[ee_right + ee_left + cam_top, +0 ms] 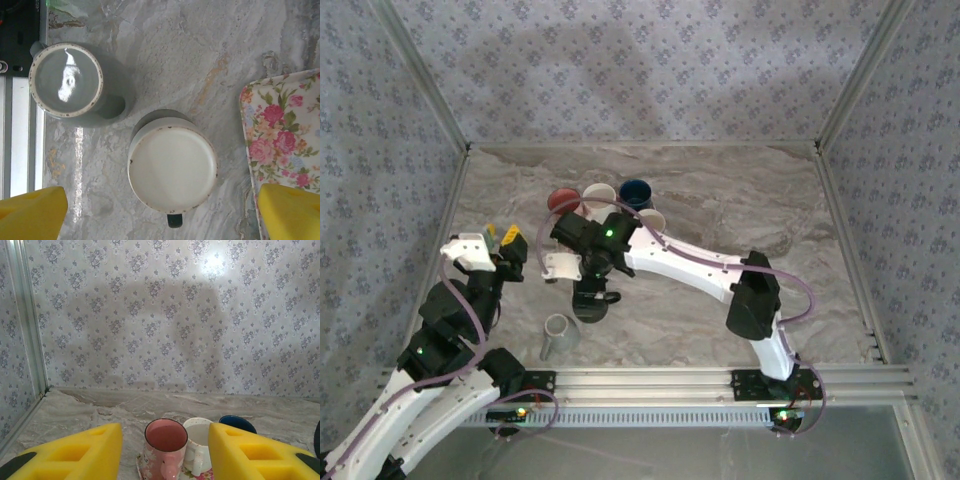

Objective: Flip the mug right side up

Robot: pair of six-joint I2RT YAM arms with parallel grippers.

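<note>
The right gripper (160, 216) hung wide and empty over the upside-down mug (172, 167), base-up on the table (190, 50) between the upside-down grey mug (66, 80) and the floral tray (280, 130), so an off-centre squeeze risked knocking it into those 2 neighbours; the left gripper (165, 452) stood part-open, empty.

A pink mug (166, 445) and a white mug (200, 442) are seen side by side, with a blue mug (237, 424) behind. The left gripper (165, 455) is held with jaws apart
</note>
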